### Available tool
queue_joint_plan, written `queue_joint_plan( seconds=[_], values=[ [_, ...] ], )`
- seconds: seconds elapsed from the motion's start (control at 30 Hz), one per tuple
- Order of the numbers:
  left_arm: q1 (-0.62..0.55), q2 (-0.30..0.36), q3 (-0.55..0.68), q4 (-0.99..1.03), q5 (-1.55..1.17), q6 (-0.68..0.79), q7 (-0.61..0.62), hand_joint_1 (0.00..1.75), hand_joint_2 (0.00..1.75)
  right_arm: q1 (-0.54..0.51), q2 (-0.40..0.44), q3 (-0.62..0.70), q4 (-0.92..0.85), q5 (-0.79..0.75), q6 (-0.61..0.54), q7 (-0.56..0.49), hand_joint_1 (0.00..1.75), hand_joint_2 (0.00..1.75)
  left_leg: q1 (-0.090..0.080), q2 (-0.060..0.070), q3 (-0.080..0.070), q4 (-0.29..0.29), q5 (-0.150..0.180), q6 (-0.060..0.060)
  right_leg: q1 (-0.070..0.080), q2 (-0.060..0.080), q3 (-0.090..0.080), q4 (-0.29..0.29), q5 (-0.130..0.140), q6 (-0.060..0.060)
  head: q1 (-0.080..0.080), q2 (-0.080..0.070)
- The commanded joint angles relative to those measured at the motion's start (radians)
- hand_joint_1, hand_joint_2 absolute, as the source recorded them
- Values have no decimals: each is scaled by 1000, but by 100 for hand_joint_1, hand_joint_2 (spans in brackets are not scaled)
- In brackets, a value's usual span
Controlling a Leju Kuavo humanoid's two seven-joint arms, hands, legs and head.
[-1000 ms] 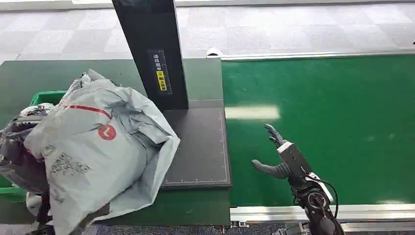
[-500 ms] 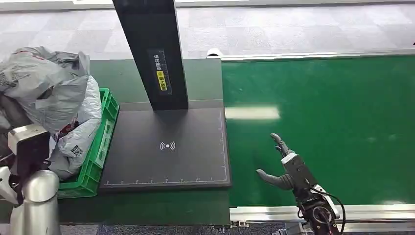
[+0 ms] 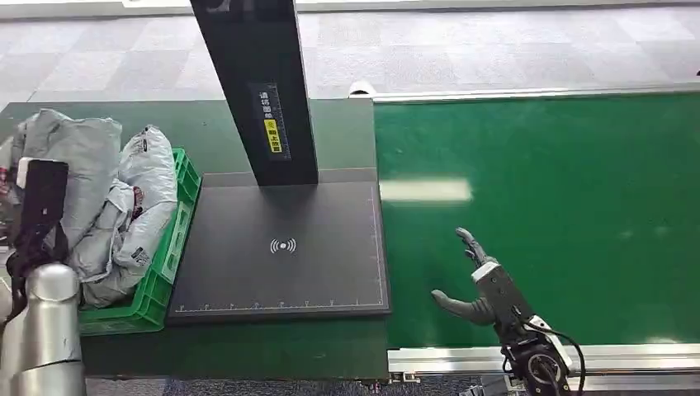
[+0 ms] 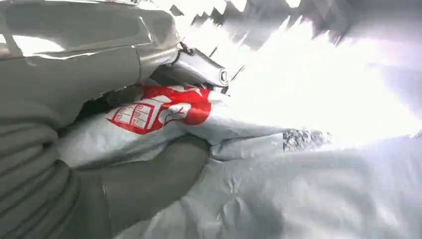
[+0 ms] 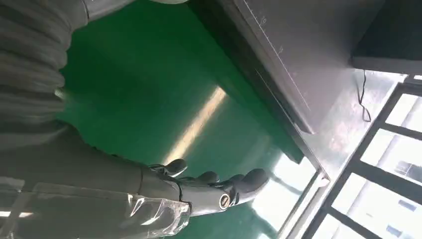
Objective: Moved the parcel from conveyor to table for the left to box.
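The parcel [image 3: 91,198], a crumpled grey poly mailer with a red printed mark, is held in the left hand over the green crate [image 3: 169,247] at the left end of the counter [image 3: 330,132]. Its bulk runs roughly front to back along the crate, one rounded end pointing away from the robot; the creasing makes a truer long axis hard to fix. The left hand [image 4: 124,149] is at the parcel: in the left wrist view the thumb lies under a fold beside the red mark and the darker fingers sit over it, so the bag is pinched between them. In the head view the left arm's silver forearm [image 3: 41,330] rises at the near side of the crate. To the right of that hand sits the black scanner pad [image 3: 281,247], with its black post [image 3: 260,91] standing at the far edge. The right hand [image 3: 479,285] hovers over the green conveyor belt [image 3: 561,206] near its front rail, fingers spread, holding nothing.
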Motion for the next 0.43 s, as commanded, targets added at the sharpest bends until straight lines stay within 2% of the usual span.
queue_joint_plan(
  seconds=[0.03, 0.07, 0.13, 0.43],
  values=[
    [2, -14, 25, 245, -58, -292, 104, 175, 175, -63, 59, -16, 58, 36, 19, 20, 0, 175, -2, 2, 3, -3, 1, 2, -1, 1, 2, -2, 1, -1, 0, 0],
    [10, -14, 25, 241, -59, -291, 104, 175, 175, -69, 60, -15, 60, 37, 19, 21, 0, 175, -1, 2, 4, -3, 1, 2, -1, 1, 3, -2, 1, -1, 0, 0],
    [24, -3, 19, 249, -44, -401, 136, 175, 175, -80, 63, -11, 73, 44, 29, 28, 0, 175, -2, 1, 4, -3, 1, 2, -2, 1, 3, -2, 1, -1, -1, 0],
    [33, 8, 17, 277, -39, -426, 141, 175, 175, -92, 68, -8, 87, 49, 29, 30, 0, 175, -3, -2, 8, -3, 1, 1, -3, -3, 9, -2, 0, 0, 0, 0]
  ],
)
